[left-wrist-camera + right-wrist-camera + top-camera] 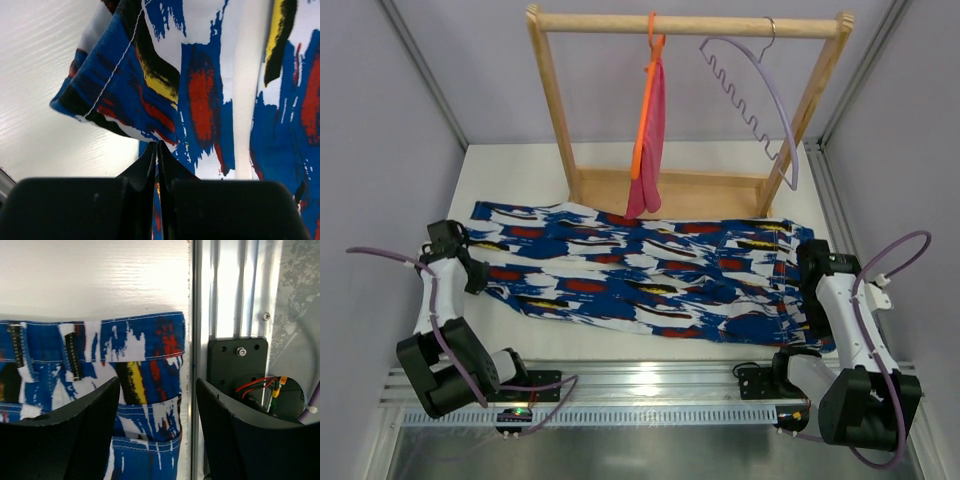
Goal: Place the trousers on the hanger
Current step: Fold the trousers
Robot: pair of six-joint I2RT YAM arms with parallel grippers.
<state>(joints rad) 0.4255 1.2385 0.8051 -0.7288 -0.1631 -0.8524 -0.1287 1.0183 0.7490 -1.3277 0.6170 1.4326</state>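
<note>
- Trousers (640, 275): soft, matt woven cloth with a busy print; white stitching stands slightly raised along the hems and belt loops.
- Hanger (778, 100): thin, smooth lilac bar with a faint sheen, plastic or coated, hard to tell which; its hook (770, 28) is bright silver metal.
- Rack (690, 24): pale, bare-looking wood, smooth.
- Orange hanger (642, 120): smooth and plastic-looking; the pink cloth (652, 140) on it is soft and matt.
- Surface (520, 180): white, matt, finely lined grain.
- Rail (650, 375): brushed silver metal, dully reflective.
- Left gripper (158, 150): smooth matt black plastic.
- Right gripper (157, 382): black, its fingers (90, 430) finely dotted.
- Cables (380, 252): glossy purple sheathing.
</note>
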